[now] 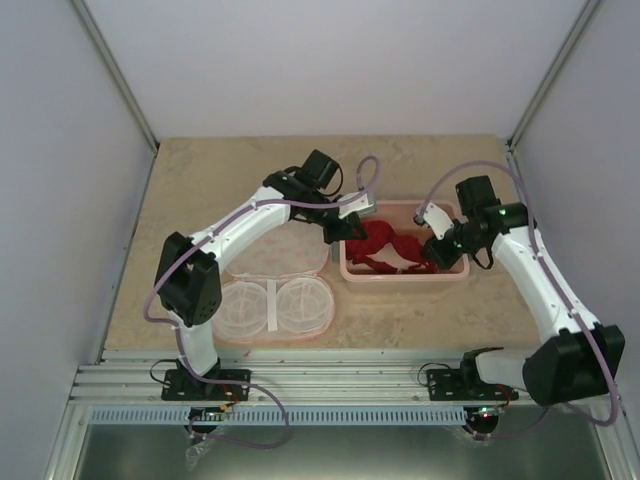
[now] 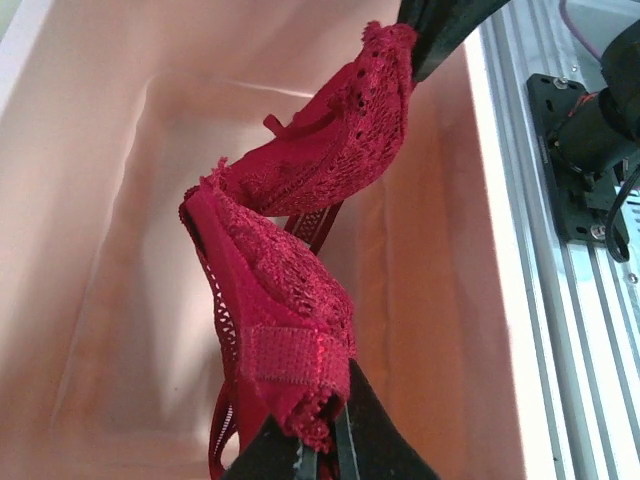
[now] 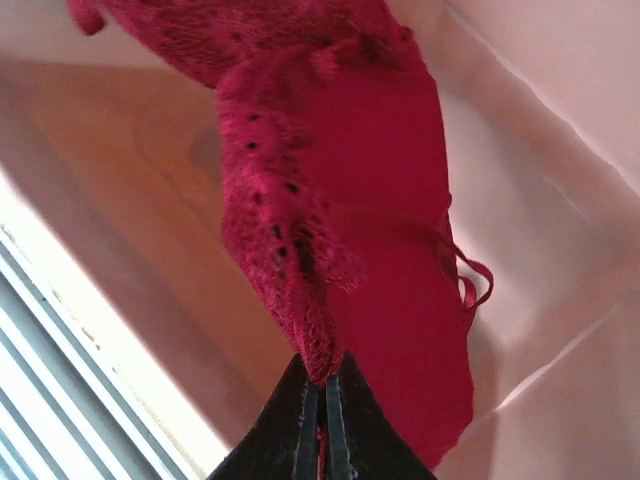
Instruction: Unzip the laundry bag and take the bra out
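Note:
The dark red lace bra (image 1: 390, 248) hangs stretched between both grippers over the pink tub (image 1: 452, 274). My left gripper (image 1: 350, 226) is shut on its left end; the left wrist view shows the lace (image 2: 290, 290) pinched at the fingertips (image 2: 322, 455). My right gripper (image 1: 436, 246) is shut on the other end; the right wrist view shows the bra (image 3: 370, 200) clamped between its fingers (image 3: 322, 420). The laundry bag (image 1: 272, 300) lies open and flat on the table, left of the tub, its pale lining up.
The pink rectangular plastic tub stands at the table's middle right, under the bra. The metal rail (image 1: 340, 385) runs along the near edge. White walls close in the table's sides and back.

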